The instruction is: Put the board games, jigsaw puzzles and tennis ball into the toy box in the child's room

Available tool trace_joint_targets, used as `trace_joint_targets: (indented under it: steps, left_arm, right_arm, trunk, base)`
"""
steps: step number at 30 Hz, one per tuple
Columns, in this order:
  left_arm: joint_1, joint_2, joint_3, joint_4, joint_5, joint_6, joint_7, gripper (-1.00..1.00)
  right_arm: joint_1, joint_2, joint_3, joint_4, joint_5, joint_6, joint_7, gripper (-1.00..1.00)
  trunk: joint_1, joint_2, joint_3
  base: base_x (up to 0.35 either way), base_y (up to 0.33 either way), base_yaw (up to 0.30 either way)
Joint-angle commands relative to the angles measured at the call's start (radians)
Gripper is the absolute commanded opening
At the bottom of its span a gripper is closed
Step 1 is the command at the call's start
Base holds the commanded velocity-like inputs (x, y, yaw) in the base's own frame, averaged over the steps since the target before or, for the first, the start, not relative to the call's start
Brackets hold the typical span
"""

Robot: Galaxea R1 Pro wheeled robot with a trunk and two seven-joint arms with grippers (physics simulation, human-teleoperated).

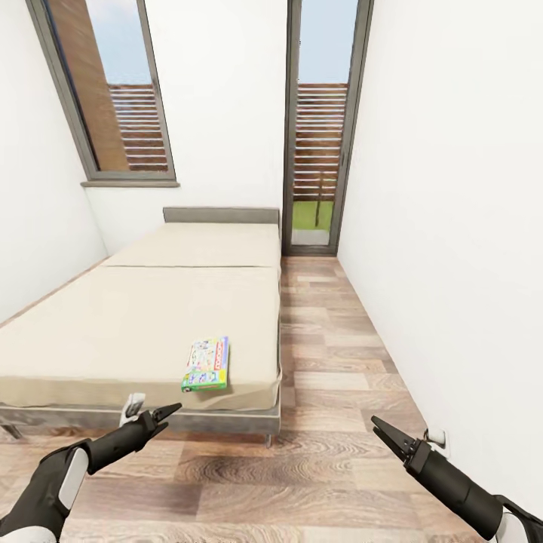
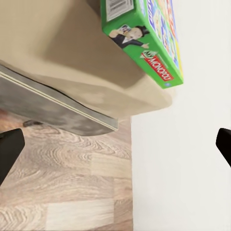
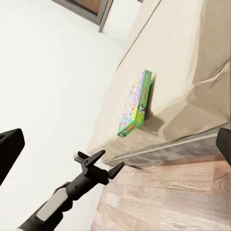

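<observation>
On the bed's near right corner lies a board game (image 1: 206, 365), a flat green box with a busy printed lid and a red strip. It rests flat on the beige mattress, close to the edge at the foot of the bed (image 1: 143, 317). The bed is low and wide, with a dark grey frame and a grey headboard against the far white wall. A wood-plank floor (image 1: 332, 362) runs beside it to a tall glass door (image 1: 320, 128). A big window (image 1: 113, 90) sits on the left.

The left gripper (image 1: 167, 412) hangs just in front of the foot of the bed, below the game and not touching it. Its two black fingers are spread apart, with nothing between them. The right gripper (image 1: 381, 431) hangs over the floor, well away from the bed. Its fingers are spread apart too, and it holds nothing.
</observation>
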Motion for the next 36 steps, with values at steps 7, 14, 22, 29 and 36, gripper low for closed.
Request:
trace_joint_targets:
  steps: [7,14,22,29,36]
  left_arm:
    - [-0.004,-0.029,0.001,0.0,0.002,-0.003,-0.001,1.0]
    - [-0.005,-0.082,0.001,0.0,-0.001,-0.037,0.012,1.0]
    - [-0.005,-0.101,0.001,0.0,0.002,-0.048,0.063,1.0]
    - [-0.005,-0.104,0.001,0.0,0.002,-0.049,0.077,1.0]
    - [-0.005,-0.105,0.001,0.0,0.002,-0.048,0.08,1.0]
  right_arm:
    - [-0.001,0.001,0.0,0.004,0.001,0.002,0.005,1.0]
    - [0.001,0.0,-0.005,-0.001,0.0,0.006,0.011,1.0]
    - [0.002,0.001,-0.006,-0.003,0.0,0.003,0.029,1.0]
    - [0.002,0.002,-0.004,-0.004,0.001,0.0,0.034,1.0]
    - [0.002,0.007,-0.001,-0.004,0.001,-0.005,0.032,1.0]
  trunk:
    - [0.027,-0.05,-0.023]
    - [0.054,-0.099,-0.045]
    - [0.084,-0.155,-0.07]
    - [0.104,-0.19,-0.093]
    - [0.107,-0.191,-0.117]
  base:
    - [0.0,0.0,0.0]
    - [0.0,0.0,0.0]
    - [0.0,0.0,0.0]
    - [0.0,0.0,0.0]
    - [0.0,0.0,0.0]
